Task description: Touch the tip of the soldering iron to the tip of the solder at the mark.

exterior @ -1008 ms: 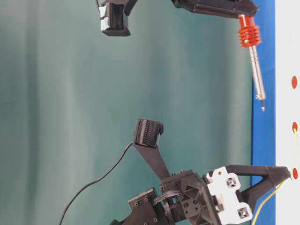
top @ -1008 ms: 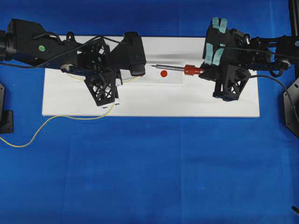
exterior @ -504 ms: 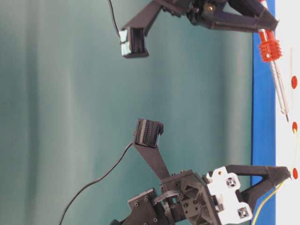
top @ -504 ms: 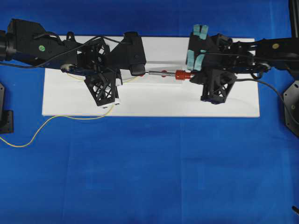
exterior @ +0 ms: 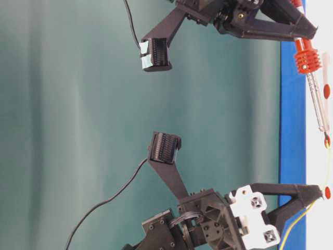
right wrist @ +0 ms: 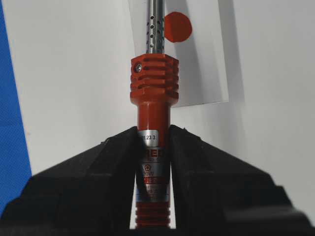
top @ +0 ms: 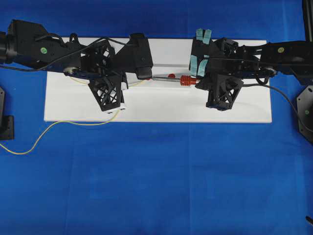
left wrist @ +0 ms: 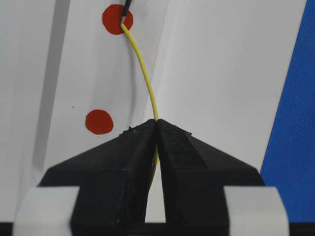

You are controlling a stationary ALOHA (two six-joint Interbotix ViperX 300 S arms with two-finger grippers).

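A flat white board [top: 156, 105] lies on a table covered with a blue cloth [top: 156, 176]. Small round red dots are marked on the board.

The left gripper [left wrist: 156, 129] is black and has its jaws pressed together on the solder [left wrist: 142, 69], a long, thin yellow wire. The wire comes out of the front of the jaws and bends up to one red dot [left wrist: 114, 19]. Its tip lies right on that dot. A second red dot [left wrist: 99, 122] sits nearer the jaws, just beside the wire but not touching it. In the overhead view the rest of the yellow wire trails off the board and curls over the blue cloth to the left.

The right gripper [right wrist: 153, 135] is also black. Its jaws pinch the red and silver handle of the soldering iron [right wrist: 153, 88], a slim pen-like tool with a red ribbed collar and a thin silver metal shaft with little holes in it. The shaft points away from the jaws, across the board toward the left gripper. Another red dot [right wrist: 177, 27] lies on the board just beside the shaft.

In the left wrist view a dark pointed tip comes in from the top edge and meets the end of the yellow wire on the dot. The table-level view also shows the iron's tip down at the dot where the wire ends.
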